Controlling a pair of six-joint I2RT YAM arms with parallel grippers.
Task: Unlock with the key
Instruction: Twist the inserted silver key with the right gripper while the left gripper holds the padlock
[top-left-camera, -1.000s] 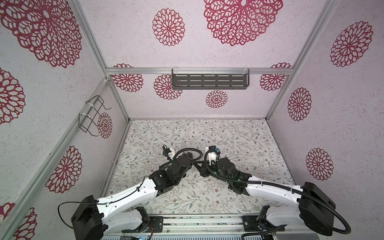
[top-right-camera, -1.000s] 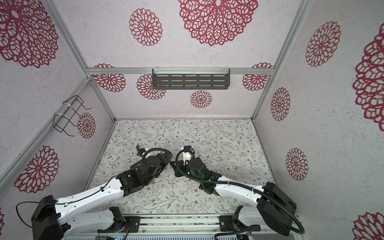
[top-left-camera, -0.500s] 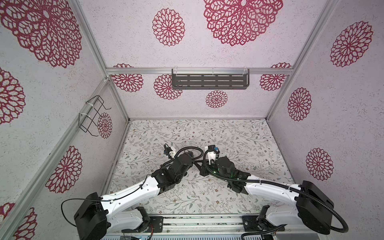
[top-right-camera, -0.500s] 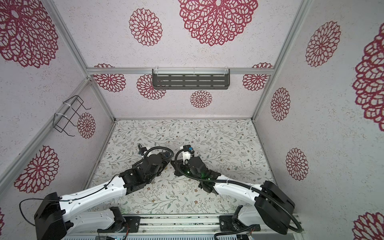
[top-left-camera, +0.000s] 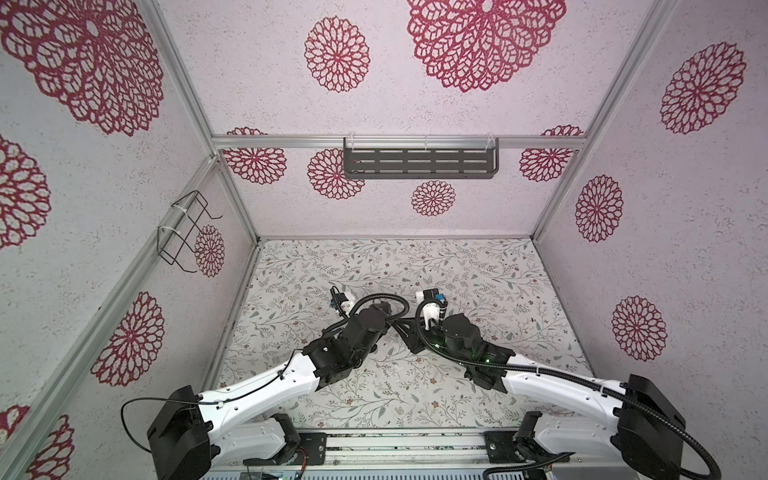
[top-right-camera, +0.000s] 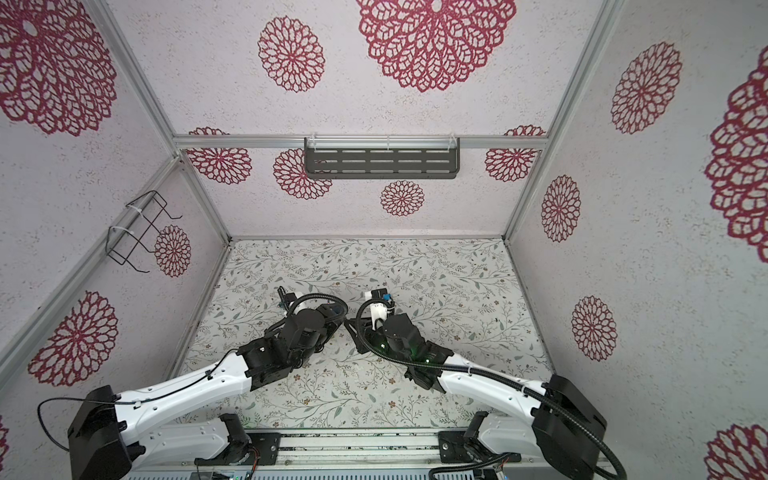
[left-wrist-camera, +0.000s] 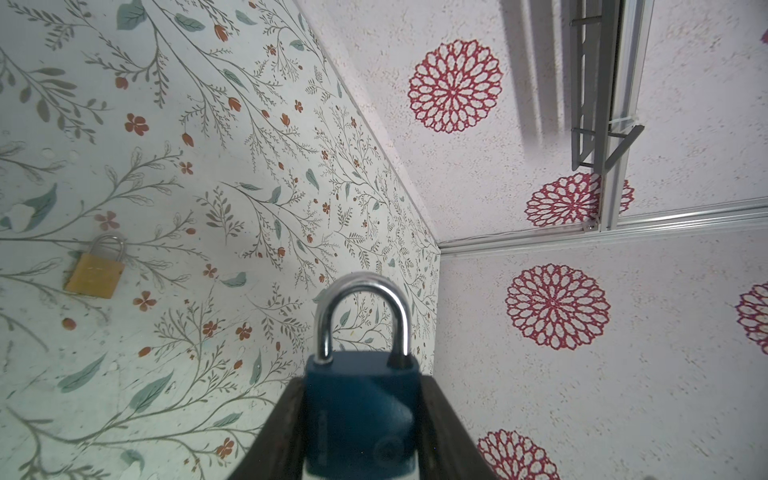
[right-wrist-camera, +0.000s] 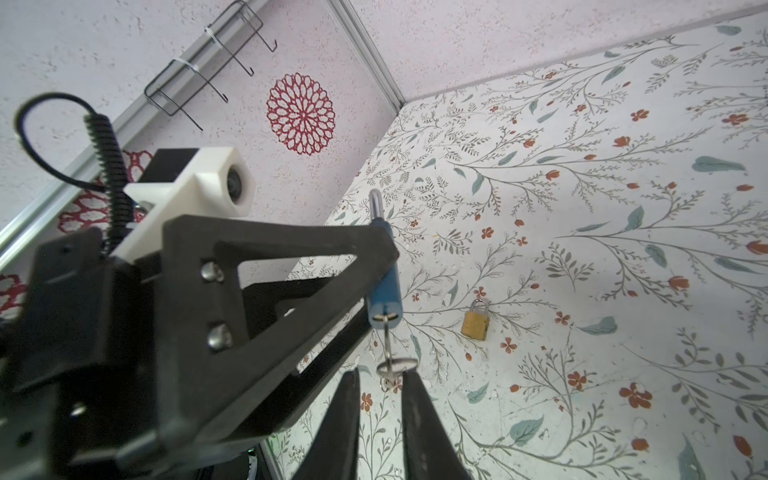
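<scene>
My left gripper (left-wrist-camera: 361, 388) is shut on the body of a blue padlock (left-wrist-camera: 359, 409). Its steel shackle (left-wrist-camera: 361, 309) points away from the wrist, and both legs look seated. In the right wrist view the same blue padlock (right-wrist-camera: 384, 286) shows edge-on, with the key (right-wrist-camera: 387, 334) stuck in its underside. A key ring (right-wrist-camera: 392, 368) hangs from the key. My right gripper (right-wrist-camera: 380, 374) is open, its fingertips (right-wrist-camera: 411, 384) on either side of the ring with a gap between them. In both top views the two grippers meet at mid-table, left gripper (top-left-camera: 384, 309) and right gripper (top-left-camera: 403, 330).
A small brass padlock (right-wrist-camera: 476, 322) lies flat on the floral tabletop (right-wrist-camera: 623, 249) beyond the grippers; the left wrist view also shows this brass padlock (left-wrist-camera: 94, 270). A grey slotted shelf (top-left-camera: 419, 162) hangs on the back wall. A wire rack (top-left-camera: 183, 232) is on the left wall.
The right gripper's jaws have parted at the key. The left arm has shifted slightly, and both wrists still meet at mid-table.
</scene>
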